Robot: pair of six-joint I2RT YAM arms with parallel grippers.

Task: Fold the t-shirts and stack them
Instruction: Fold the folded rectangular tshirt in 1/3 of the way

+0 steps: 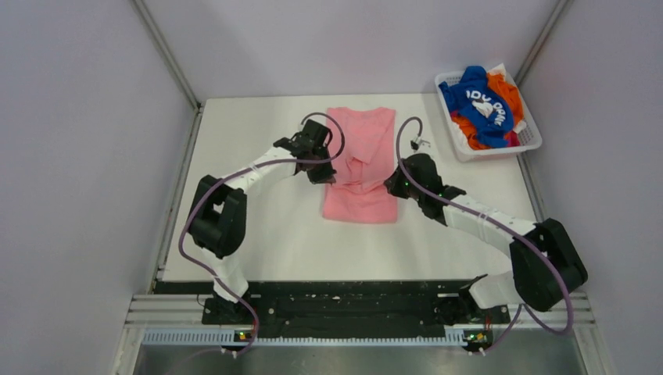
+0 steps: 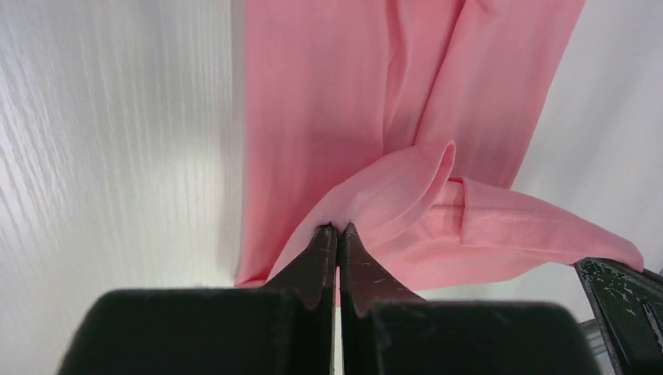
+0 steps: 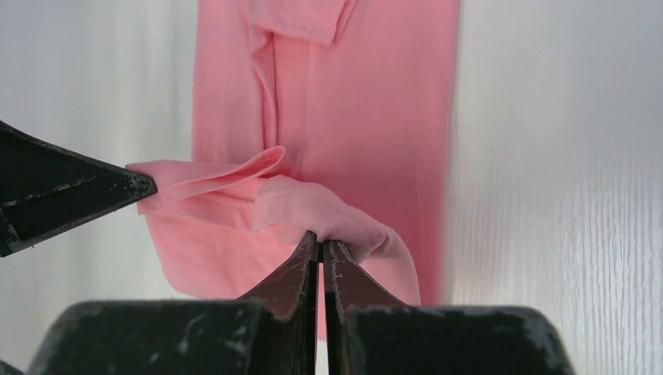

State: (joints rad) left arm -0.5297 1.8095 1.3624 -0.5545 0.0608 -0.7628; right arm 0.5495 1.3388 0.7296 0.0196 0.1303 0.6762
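Both sets of fingers are pressed together on cloth. The left fingers (image 2: 319,262) pinch a raised fold at the left edge of the pink t-shirt (image 1: 361,152), and the right fingers (image 3: 301,269) pinch a matching bunch at its right edge. Gripping both edges at once looks meant to keep the lifted part level, so it can be carried over as one crosswise fold without twisting.

The shirt lies in the middle of the desk as a narrow lengthwise strip with its sides already turned in. Its far part is flat on the surface, while the pinched part is lifted off and sags a little between the two grips. That narrow shape is probably why the two arms sit so close, one on either side of it.

The blue t-shirt (image 1: 478,95) and the orange t-shirt (image 1: 467,129) lie crumpled together in the white basket (image 1: 500,149) at the far right corner of the desk (image 1: 258,141). They are well apart from the work, likely so they cannot snag the fold and so each shirt is handled alone.
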